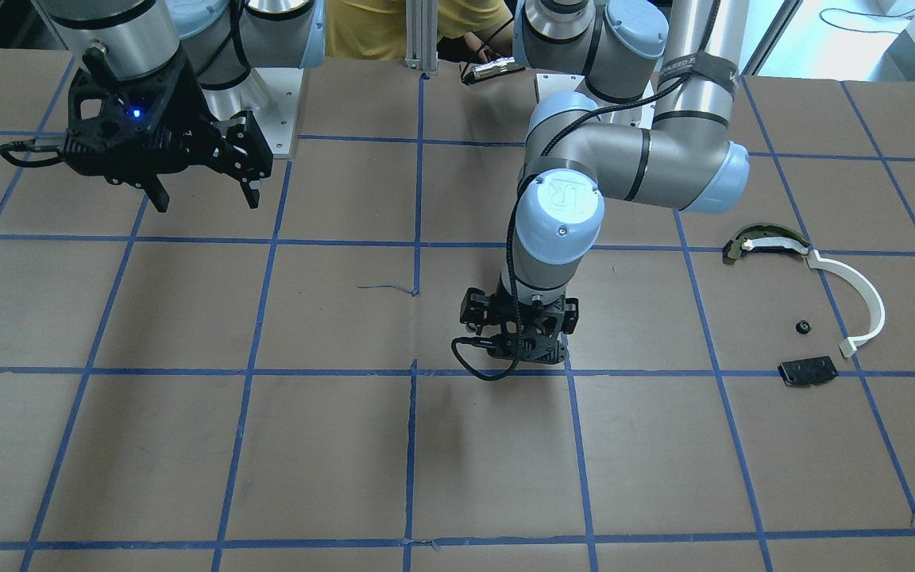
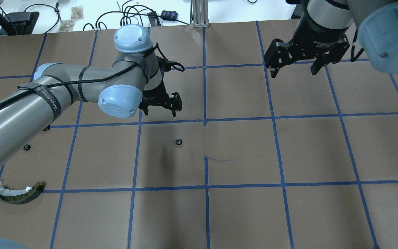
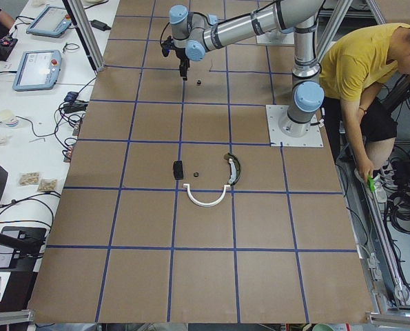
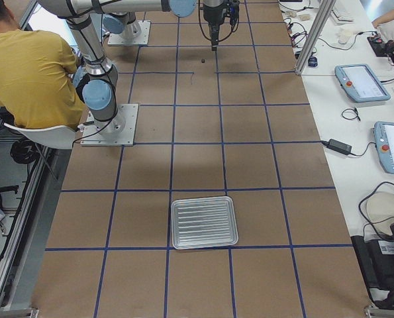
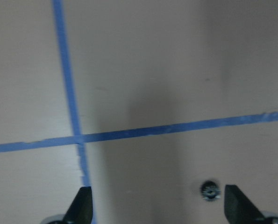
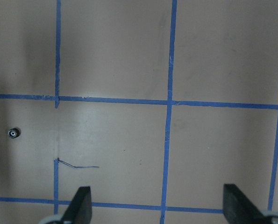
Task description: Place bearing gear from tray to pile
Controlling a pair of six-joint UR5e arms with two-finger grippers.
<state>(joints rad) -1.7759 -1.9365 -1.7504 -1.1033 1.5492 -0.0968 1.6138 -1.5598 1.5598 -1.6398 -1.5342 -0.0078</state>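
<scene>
The left gripper is seen spread wide, with nothing held between its fingertips. One bearing gear is found lying flat on the table, untouched. It sits close under that gripper and, in the wrist view, nearer to one fingertip than to the other.

From the bearing gear, the pile is placed well away, toward the robot's left end of the table. Four parts are counted in it: one white arc strip, one dark olive curved piece, one flat black plate, and a second small gear lying among them. The olive piece and the strip are laid end to end; whether they touch cannot be told. Two gears are thus counted in all.

On the other side of the bearing gear, the right gripper is held raised above the table, its jaws likewise parted and nothing between them. Farthest from the bearing gear, at the robot's right end, one ribbed metal tray is set flat. Beyond the table, one person in a yellow shirt is seen bent by the robot's bases.
</scene>
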